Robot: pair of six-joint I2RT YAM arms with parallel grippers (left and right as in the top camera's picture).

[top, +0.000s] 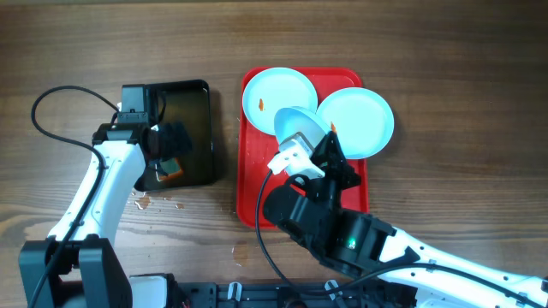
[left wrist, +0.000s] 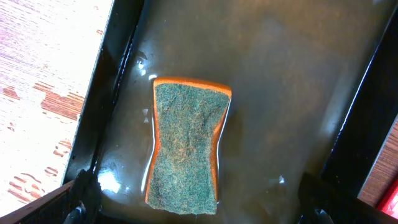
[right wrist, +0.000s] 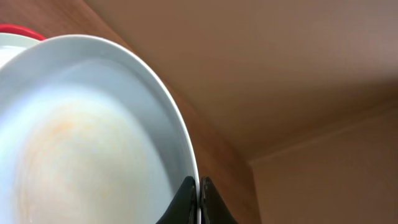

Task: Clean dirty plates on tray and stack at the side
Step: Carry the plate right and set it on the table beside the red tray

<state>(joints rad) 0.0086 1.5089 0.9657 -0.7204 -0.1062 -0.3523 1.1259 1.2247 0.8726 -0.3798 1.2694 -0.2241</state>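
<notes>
Plates (top: 274,96) apparently all unwiped, none on the bench (top: 445,51) yet: pinches one plate (top: 295,124) by its rim in the clamped right tool (right wrist: 199,198), tilted above the tray (top: 253,201), has two flat on it, and hangs the left tool (top: 174,152) wide open over the sponge (left wrist: 186,146).

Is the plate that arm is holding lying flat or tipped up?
Tipped up. The right gripper pinches the held plate by its rim, and overhead it looks narrower than the flat plate beside it.
</notes>
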